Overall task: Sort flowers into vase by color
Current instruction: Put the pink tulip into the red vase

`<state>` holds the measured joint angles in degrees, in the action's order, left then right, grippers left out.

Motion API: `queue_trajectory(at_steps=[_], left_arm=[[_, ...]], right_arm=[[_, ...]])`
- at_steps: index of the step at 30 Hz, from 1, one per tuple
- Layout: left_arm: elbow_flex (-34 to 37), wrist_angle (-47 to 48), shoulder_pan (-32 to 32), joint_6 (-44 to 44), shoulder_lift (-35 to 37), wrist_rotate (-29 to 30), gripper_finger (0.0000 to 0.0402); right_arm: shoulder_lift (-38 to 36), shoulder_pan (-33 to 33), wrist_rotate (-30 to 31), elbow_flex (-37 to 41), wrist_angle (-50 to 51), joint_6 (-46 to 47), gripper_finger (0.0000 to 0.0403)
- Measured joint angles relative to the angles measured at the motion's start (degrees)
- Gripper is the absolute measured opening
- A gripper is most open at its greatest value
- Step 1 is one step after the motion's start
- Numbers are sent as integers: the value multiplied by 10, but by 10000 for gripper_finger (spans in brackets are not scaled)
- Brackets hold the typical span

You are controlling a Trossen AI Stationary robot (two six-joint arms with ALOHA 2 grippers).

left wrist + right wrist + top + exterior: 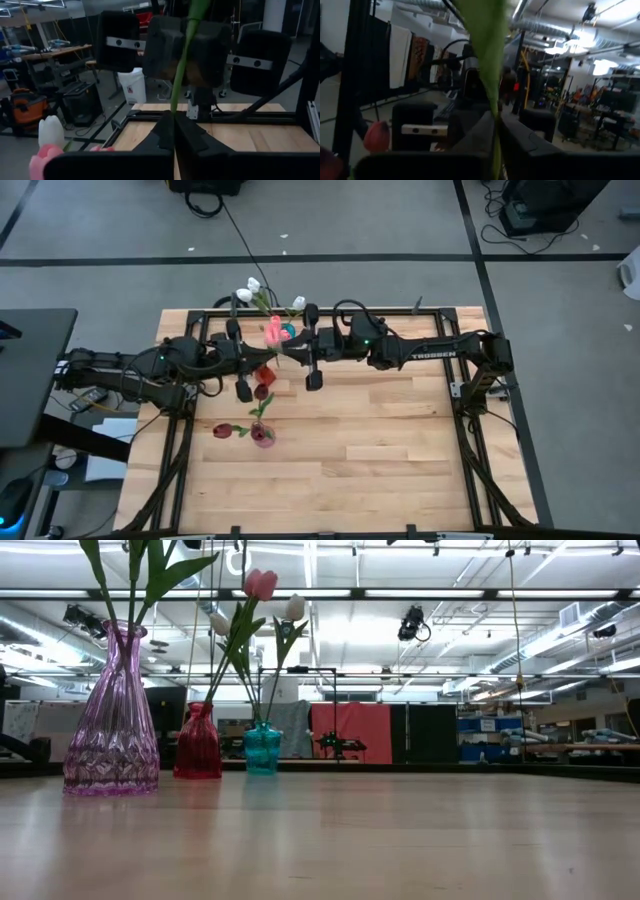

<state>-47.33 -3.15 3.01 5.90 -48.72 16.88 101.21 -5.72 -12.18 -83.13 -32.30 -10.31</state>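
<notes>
Both arms meet over the far middle of the table. My left gripper [262, 360] [173, 125] is shut on a thin green stem [181, 65]. Facing it, my right gripper [290, 348] [496, 131] is shut on a green leaf [485, 45]. Pink [273, 330] and white [250, 285] tulip heads stand beside the grippers, over the teal vase [262, 748]. A red vase [197, 745] stands nearby. The purple vase [110, 720] holds stems with a dark red head [222, 430]. Which head belongs to the held stem I cannot tell. My left gripper pinches the green stem [172, 114] between its two fingers, coming level from the table's left, with the fingers across it. The stem runs on past the fingers toward the right gripper. My right gripper pinches the green leaf [496, 117] between its two fingers, level from the table's right. The leaf stands up beyond the fingertips.
The three vases stand close together in the left middle of the table. A black frame [440, 315] runs round the tabletop. The wooden surface on the near and right sides [400, 450] holds nothing.
</notes>
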Motion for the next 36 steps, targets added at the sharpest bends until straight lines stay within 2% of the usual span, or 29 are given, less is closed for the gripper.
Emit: queue_trajectory(at_steps=[4, 9, 13, 18, 22, 26, 29, 32, 36], left_arm=[[-5, 41, 0, -4, 6, 0, 2], [-51, 154, 0, -28, 47, 2, 1], [-59, 218, 0, -35, 98, 16, 1], [-30, 248, 0, -59, 153, 19, 1], [33, 211, 0, -64, 190, 48, 0], [104, 142, 0, -60, 202, 87, 0], [149, 90, 0, -49, 203, 124, 0], [192, 30, 0, -43, 204, 153, 0], [246, -46, 0, -32, 209, 165, 0]], right_arm=[[-2, 0, -4, 0, 33, 14, 86], [-46, 0, -5, 0, 167, 32, 140], [-83, 0, 7, 0, 286, 30, 153], [-128, 12, 41, 50, 270, 25, 148], [-164, 30, 93, 130, 238, 20, 147], [-194, 49, 143, 232, 146, 22, 146], [-215, 60, 162, 296, 81, 32, 146], [-231, 68, 177, 344, 57, 48, 146], [-256, 80, 199, 395, 29, 71, 146]])
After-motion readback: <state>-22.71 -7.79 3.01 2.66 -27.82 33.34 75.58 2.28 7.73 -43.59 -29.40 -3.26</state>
